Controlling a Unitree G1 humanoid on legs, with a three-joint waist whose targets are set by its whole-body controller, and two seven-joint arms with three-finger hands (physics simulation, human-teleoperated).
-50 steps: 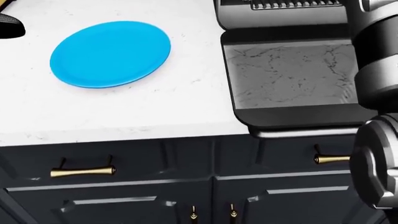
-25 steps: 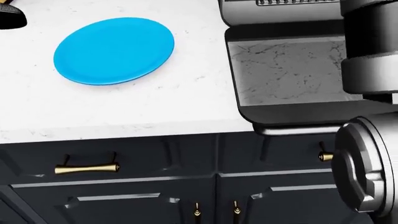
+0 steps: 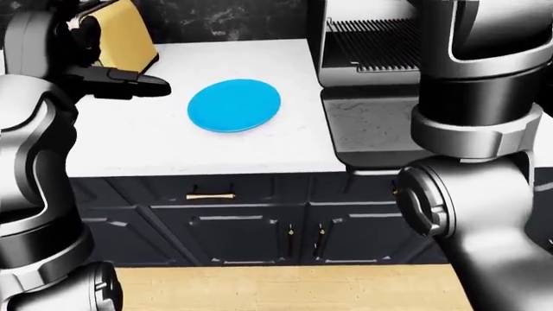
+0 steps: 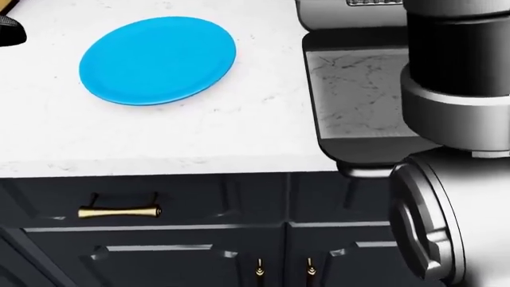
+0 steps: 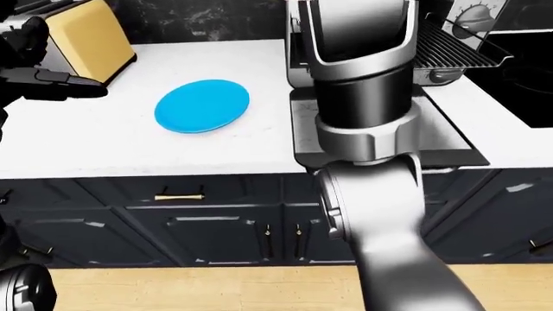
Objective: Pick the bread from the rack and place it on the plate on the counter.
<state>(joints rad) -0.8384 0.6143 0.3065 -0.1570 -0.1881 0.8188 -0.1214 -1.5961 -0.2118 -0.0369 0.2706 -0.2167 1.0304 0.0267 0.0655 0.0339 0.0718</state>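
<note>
Looking down over our arms, we see the round flat blue plate lying bare on the white speckled stone surface, toward the far middle of it. The head view shows the same plate at upper left, well clear of the near edge.

Our left robot hand hovers above the surface on the left, just left of the plate and apart from it, its dark fingers stretched out flat and pointing right; they are released, with nothing between them. Just beyond that hand stands a tan box-shaped appliance at the far left corner.

On the right, our right arm rises thick and grey straight up through the views, hiding much of what lies behind. The right robot hand is above the top edge in every view, so we cannot tell whether it is clenched or released.

Right of the plate sits a dark metal tray with a marbled floor, and beyond it a wire metal rack with thin parallel bars. We cannot make out the bread anywhere; the arm covers part of the rack.

Below the surface run dark navy cabinet doors with a brass bar handle.
</note>
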